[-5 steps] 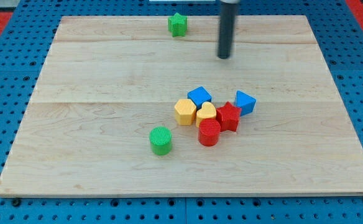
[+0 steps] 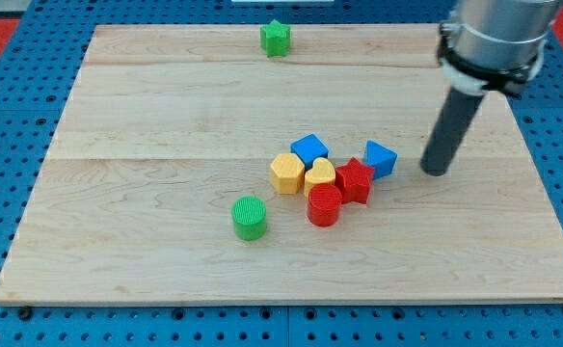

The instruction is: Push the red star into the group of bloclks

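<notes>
The red star (image 2: 355, 180) sits in the cluster near the board's middle, touching the yellow heart (image 2: 320, 174) on its left, the red cylinder (image 2: 324, 205) below-left and the blue triangular block (image 2: 380, 158) above-right. A blue cube (image 2: 308, 149) and a yellow hexagon (image 2: 286, 173) complete the cluster. My tip (image 2: 437, 171) rests on the board to the right of the cluster, a short gap from the blue triangular block, touching no block.
A green cylinder (image 2: 250, 217) stands alone to the lower left of the cluster. A green star (image 2: 276, 38) sits near the top edge of the wooden board (image 2: 147, 116). Blue pegboard surrounds the board.
My tip has moved from above the cluster near the view's top to the right and down, now beside the blue triangular block. No block has moved.
</notes>
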